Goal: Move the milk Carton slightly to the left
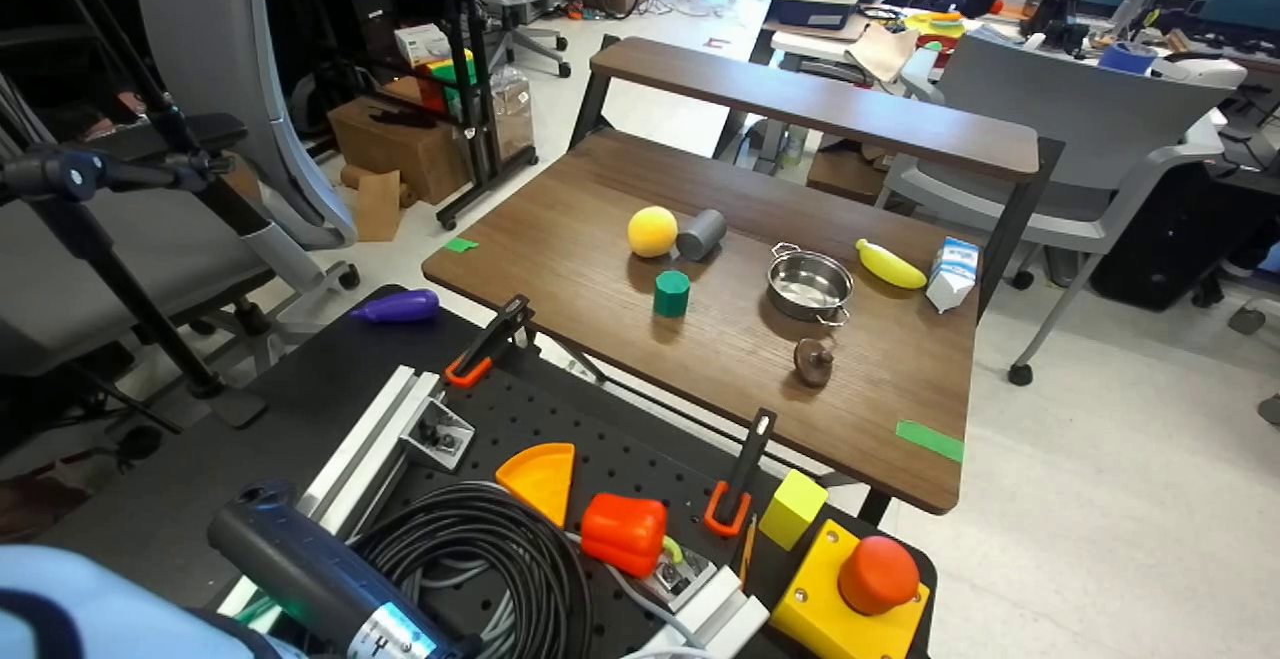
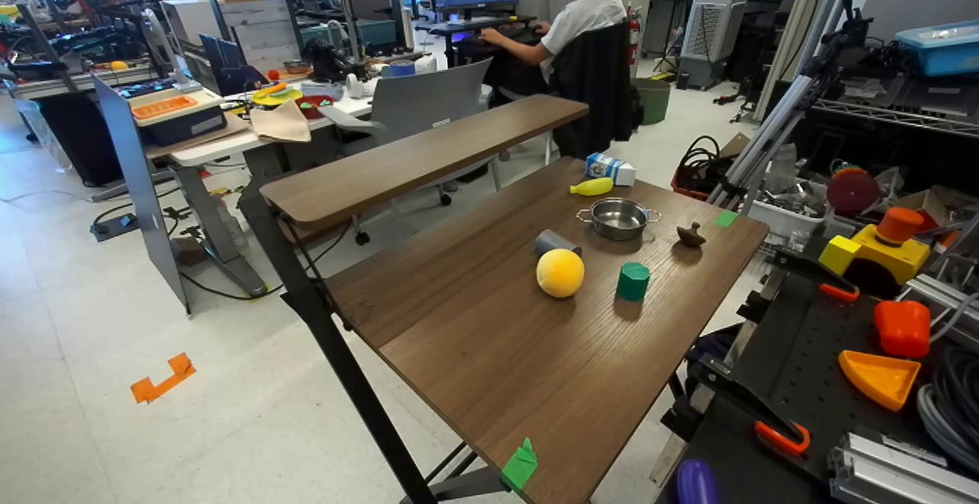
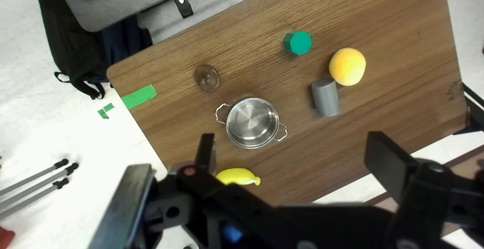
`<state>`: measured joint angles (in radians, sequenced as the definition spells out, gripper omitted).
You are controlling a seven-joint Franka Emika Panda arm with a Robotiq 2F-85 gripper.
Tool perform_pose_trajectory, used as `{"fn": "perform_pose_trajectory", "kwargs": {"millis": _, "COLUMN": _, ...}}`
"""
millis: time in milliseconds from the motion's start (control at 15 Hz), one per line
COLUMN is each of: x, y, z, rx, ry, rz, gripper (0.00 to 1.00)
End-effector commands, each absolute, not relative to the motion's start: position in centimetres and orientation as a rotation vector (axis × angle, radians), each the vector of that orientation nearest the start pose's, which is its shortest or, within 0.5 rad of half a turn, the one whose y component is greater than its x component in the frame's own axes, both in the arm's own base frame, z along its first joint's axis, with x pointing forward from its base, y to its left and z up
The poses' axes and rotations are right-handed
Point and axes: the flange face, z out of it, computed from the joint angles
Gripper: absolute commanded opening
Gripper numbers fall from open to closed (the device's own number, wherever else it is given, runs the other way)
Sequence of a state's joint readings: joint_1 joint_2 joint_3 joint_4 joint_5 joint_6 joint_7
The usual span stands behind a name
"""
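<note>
The milk carton is a small white and blue box. It lies on its side at the table's edge, beside the yellow banana-shaped thing. It also shows in an exterior view at the far corner of the table. In the wrist view the carton is not clearly seen, likely hidden behind the gripper's body. My gripper is open and empty, high above the table, its two fingers wide apart. The banana-shaped thing shows partly behind the left finger. The gripper is partly seen at the top edge of the exterior views.
A metal pot stands near the banana-shaped thing. A brown lid-like piece, a green cup, a yellow ball and a grey cylinder are on the table. A raised shelf runs along its long side.
</note>
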<state>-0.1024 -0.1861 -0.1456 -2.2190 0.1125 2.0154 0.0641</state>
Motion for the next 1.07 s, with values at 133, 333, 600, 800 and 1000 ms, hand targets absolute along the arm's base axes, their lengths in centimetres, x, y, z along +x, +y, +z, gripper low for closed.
{"fn": "perform_pose_trajectory", "kwargs": {"millis": 133, "x": 52.6, "y": -12.6, "z": 43.5, "rx": -3.067, "ry": 0.576, "rz": 0.043, "gripper": 1.0}}
{"fn": "perform_pose_trajectory", "kwargs": {"millis": 333, "x": 54.7, "y": -14.4, "z": 42.9, "rx": -3.14, "ry": 0.576, "rz": 0.072, "gripper": 1.0}}
{"fn": "perform_pose_trajectory", "kwargs": {"millis": 600, "x": 58.3, "y": -16.4, "z": 43.7, "rx": -3.199, "ry": 0.518, "rz": 0.092, "gripper": 1.0}}
{"fn": "perform_pose_trajectory", "kwargs": {"millis": 800, "x": 61.5, "y": -17.7, "z": 43.6, "rx": -3.234, "ry": 0.491, "rz": 0.067, "gripper": 1.0}}
{"fn": "perform_pose_trajectory", "kwargs": {"millis": 1000, "x": 64.7, "y": -19.3, "z": 41.5, "rx": -3.283, "ry": 0.442, "rz": 0.038, "gripper": 1.0}}
